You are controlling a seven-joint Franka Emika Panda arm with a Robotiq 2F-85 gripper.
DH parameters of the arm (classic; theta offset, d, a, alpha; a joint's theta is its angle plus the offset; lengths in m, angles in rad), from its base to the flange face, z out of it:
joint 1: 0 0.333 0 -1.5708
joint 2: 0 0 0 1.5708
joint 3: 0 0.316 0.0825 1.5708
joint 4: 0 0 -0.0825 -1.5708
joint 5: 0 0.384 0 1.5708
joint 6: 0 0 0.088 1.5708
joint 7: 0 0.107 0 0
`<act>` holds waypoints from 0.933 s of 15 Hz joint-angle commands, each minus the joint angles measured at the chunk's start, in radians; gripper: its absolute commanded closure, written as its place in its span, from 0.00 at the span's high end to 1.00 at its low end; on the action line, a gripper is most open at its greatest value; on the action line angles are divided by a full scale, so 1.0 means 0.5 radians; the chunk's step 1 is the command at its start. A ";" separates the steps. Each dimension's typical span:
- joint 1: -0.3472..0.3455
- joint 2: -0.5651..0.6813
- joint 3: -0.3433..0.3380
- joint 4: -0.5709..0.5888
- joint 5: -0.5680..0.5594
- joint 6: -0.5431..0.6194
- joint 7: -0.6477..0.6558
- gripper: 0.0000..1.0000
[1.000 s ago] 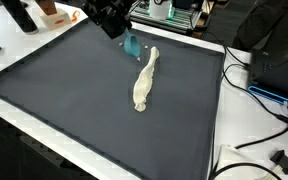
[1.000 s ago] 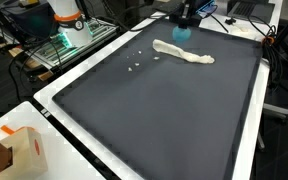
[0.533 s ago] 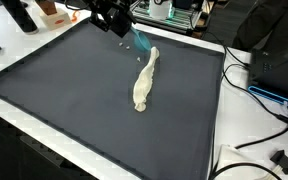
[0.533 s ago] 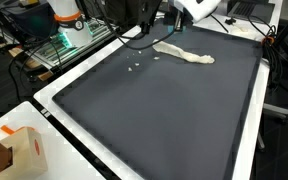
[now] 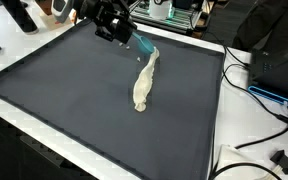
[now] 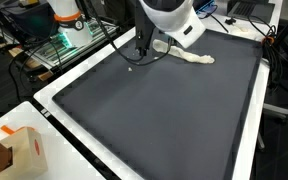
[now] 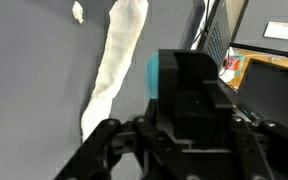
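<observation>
Firstly, in an exterior view, one gripper (image 5: 141,43) hangs over the far part of one dark mat (image 5: 74,95). Its teal tool is just beside the upper end of one pale twisted cloth (image 5: 144,82); contact cannot be confirmed. The cloth lies stretched out on the mat, nearer the far edge than the near one.

In an exterior view, one white arm (image 6: 170,14) is beside the gripper, and most of the cloth (image 6: 196,58) shows on the mat (image 6: 164,120). One carton (image 6: 19,150) stands off the mat at a near corner, and its contents cannot be seen.

In the wrist view, the gripper's dark body (image 7: 184,115) fills the foreground, with the cloth (image 7: 114,65) running alongside it. This view shows one small white scrap (image 7: 77,12) lying beside the cloth's far end. Whether the jaws are parted or closed cannot be told in any view.
</observation>
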 commanded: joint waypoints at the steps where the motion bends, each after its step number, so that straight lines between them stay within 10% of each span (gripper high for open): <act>1: -0.023 0.066 -0.020 -0.019 0.102 -0.053 -0.131 0.25; 14: -0.003 0.262 -0.031 0.051 0.236 -0.014 -0.220 0.25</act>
